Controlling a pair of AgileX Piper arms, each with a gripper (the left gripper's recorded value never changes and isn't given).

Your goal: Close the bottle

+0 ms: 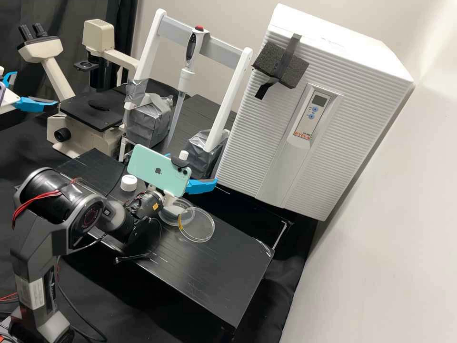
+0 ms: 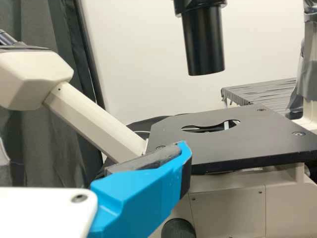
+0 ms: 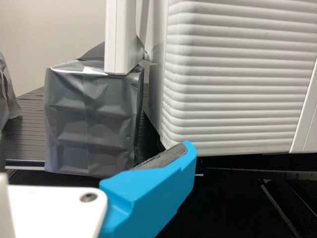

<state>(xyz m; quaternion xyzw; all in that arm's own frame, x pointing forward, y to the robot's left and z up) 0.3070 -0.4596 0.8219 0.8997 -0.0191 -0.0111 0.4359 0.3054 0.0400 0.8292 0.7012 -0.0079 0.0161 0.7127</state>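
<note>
Right now the black counter (image 1: 143,305) is draped in dark cloth, with a ribbed black platform (image 1: 214,271) raised on it. The wall behind is pale, and a dark curtain (image 1: 62,14) hangs at the far left behind the microscope (image 1: 81,119).

A white ribbed machine (image 1: 314,109) stands at the platform's far edge against the wall, with a black foam block (image 1: 281,64) taped to its front. Beside it is a white frame stand (image 1: 190,47) with its feet wrapped in grey tape. A pipette (image 1: 185,71) hangs from its bar.

The left claw (image 1: 33,97) is by the microscope stage, level with the stage edge. Its blue fingers look apart, with nothing between them.

The right claw (image 1: 196,182) is low over the platform near the taped foot and the machine. A green phone (image 1: 157,169) on the wrist hides most of it, but its fingers are wide open.

Bottle: a small white round piece (image 1: 128,182) stands on the platform beside the right arm's wrist. I can't tell whether it is the cap or the bottle. A white round top (image 1: 183,155) pokes up behind the phone's corner, and I can't tell whether anything touches it.

Two clear dishes (image 1: 195,226) lie touching on the platform, just beside the wrist.
</note>
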